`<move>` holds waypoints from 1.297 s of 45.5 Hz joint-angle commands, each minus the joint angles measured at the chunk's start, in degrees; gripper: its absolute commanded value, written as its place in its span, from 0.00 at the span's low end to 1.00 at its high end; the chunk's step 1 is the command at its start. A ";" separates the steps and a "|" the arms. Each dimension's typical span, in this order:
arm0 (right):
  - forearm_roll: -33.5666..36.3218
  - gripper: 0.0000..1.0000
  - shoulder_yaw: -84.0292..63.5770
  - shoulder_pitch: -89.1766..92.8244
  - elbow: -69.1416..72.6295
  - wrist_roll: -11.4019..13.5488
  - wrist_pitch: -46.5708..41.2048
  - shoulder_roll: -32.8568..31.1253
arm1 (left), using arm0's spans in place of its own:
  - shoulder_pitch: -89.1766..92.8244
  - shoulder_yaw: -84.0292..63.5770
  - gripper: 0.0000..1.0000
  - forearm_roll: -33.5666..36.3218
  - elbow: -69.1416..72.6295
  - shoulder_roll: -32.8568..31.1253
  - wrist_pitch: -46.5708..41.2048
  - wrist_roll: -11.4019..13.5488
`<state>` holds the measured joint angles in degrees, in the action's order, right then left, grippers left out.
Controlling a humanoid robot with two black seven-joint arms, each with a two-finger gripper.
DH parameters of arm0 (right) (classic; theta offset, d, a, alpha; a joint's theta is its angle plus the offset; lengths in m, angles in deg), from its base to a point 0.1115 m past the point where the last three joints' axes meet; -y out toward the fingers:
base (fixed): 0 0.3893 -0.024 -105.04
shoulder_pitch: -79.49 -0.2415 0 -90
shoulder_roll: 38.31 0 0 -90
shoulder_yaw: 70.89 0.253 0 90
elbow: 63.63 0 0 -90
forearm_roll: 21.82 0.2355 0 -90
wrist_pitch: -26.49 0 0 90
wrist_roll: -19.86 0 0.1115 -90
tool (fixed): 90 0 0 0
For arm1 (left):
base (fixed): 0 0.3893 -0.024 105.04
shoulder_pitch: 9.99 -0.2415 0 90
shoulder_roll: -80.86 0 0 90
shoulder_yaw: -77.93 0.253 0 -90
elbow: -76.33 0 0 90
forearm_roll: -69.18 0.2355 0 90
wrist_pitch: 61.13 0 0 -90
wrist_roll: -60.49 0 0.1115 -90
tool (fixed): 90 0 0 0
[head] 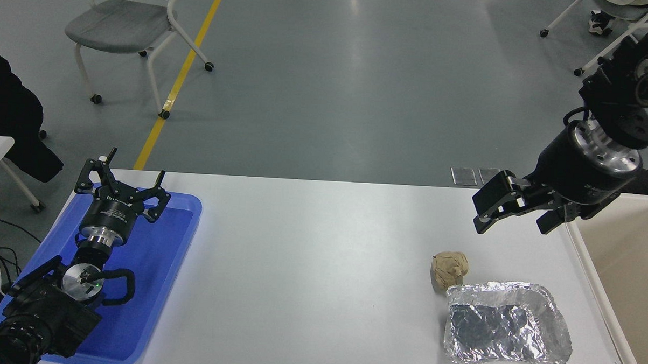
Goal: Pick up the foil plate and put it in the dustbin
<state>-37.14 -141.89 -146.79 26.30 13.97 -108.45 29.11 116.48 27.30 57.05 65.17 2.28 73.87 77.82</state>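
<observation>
The foil plate (507,324) lies on the white table near its front right, a crinkled silver tray with a dark inside. The cream dustbin (595,272) stands at the table's right edge, partly cut off by the picture. My right gripper (508,218) hangs in the air above the table, beyond the foil plate and left of the dustbin's rim. It is open and empty. My left gripper (123,183) is parked over the blue tray at the left, open and empty.
A crumpled tan paper ball (450,268) sits just beyond the foil plate's far left corner. A flat blue tray (170,252) lies at the table's left. A person in dark clothes (8,117) is at the far left. Chairs stand on the floor beyond.
</observation>
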 commanded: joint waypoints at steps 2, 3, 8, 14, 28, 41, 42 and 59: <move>-0.24 1.00 -0.45 -0.13 -0.11 0.00 -0.06 -0.27 | 0.00 -0.09 1.00 0.00 0.00 0.00 0.00 -0.11; -0.24 1.00 -0.46 0.05 -0.11 0.00 -0.06 -0.36 | 0.00 0.00 1.00 0.00 0.00 0.00 0.00 -0.11; -0.68 1.00 -0.54 1.89 -1.51 0.00 -0.06 -1.42 | 0.00 0.00 1.00 0.00 0.00 0.00 0.00 -0.02; -4.97 1.00 -0.19 6.55 -4.41 -0.09 -0.06 -3.87 | 0.00 0.00 1.00 0.00 0.00 0.00 0.00 -0.02; -20.79 1.00 8.50 27.54 -14.25 -0.09 1.88 -15.39 | 0.00 0.00 1.00 0.00 0.00 0.00 0.00 -0.02; -33.98 1.00 26.69 50.57 -28.40 -0.17 2.14 -19.17 | 0.00 0.00 1.00 0.00 0.00 0.00 0.00 -0.02; -34.77 1.00 28.01 52.24 -29.37 -0.26 2.14 -19.17 | 0.00 0.00 1.00 0.00 0.00 0.00 0.00 -0.02; -40.93 1.00 38.04 70.00 -37.11 -0.26 10.75 -17.33 | 0.00 0.00 1.00 0.00 0.00 0.00 0.00 -0.02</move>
<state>-73.67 -109.62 -88.38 -5.53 13.73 -103.38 11.08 116.48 27.31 57.05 65.16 2.29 73.87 77.81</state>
